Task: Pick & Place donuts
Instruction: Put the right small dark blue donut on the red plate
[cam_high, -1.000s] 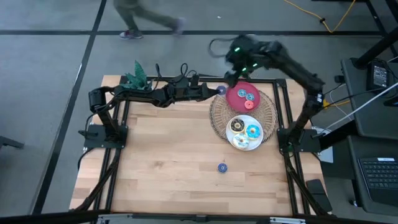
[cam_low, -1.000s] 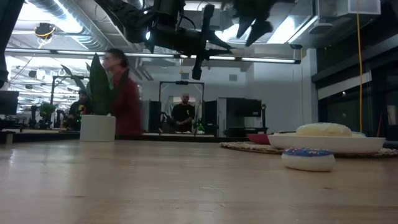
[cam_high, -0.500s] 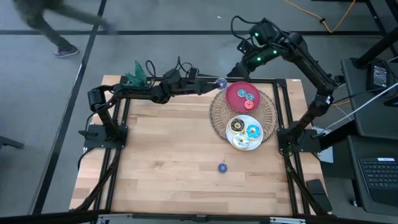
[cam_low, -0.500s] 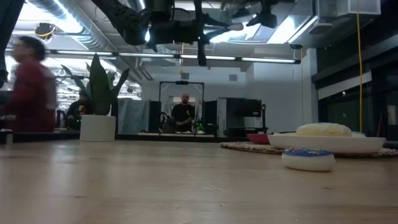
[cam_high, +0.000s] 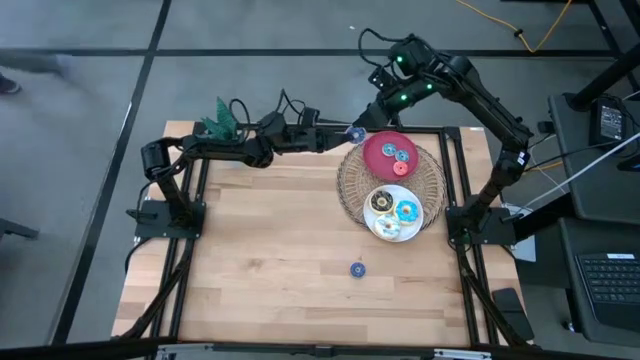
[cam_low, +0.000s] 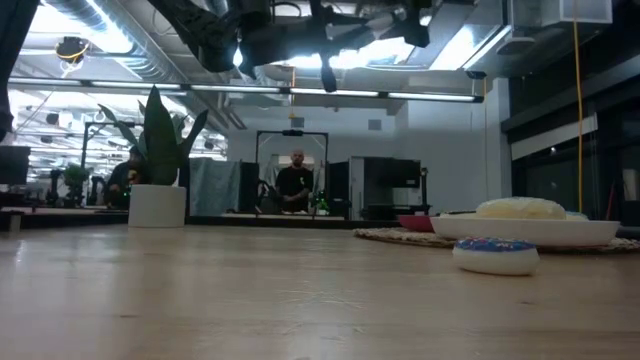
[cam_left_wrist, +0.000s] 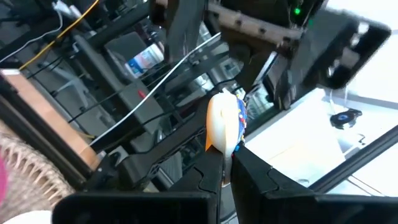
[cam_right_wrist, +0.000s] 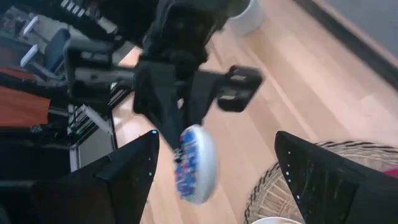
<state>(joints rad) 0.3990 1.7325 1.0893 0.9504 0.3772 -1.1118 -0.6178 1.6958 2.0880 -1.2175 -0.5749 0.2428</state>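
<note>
High view: left hand (cam_high: 350, 135) clamped on a blue-iced donut (cam_high: 356, 134), right hand (cam_high: 372, 118) wide open just beside, wicker mat (cam_high: 352, 185) below.

Bright ceiling lights glare; both wrist views motion-blurred.

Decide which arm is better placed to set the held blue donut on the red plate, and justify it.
The left: its gripper is shut on the small blue donut, beside the red plate. The right gripper is open, holding nothing.
</note>
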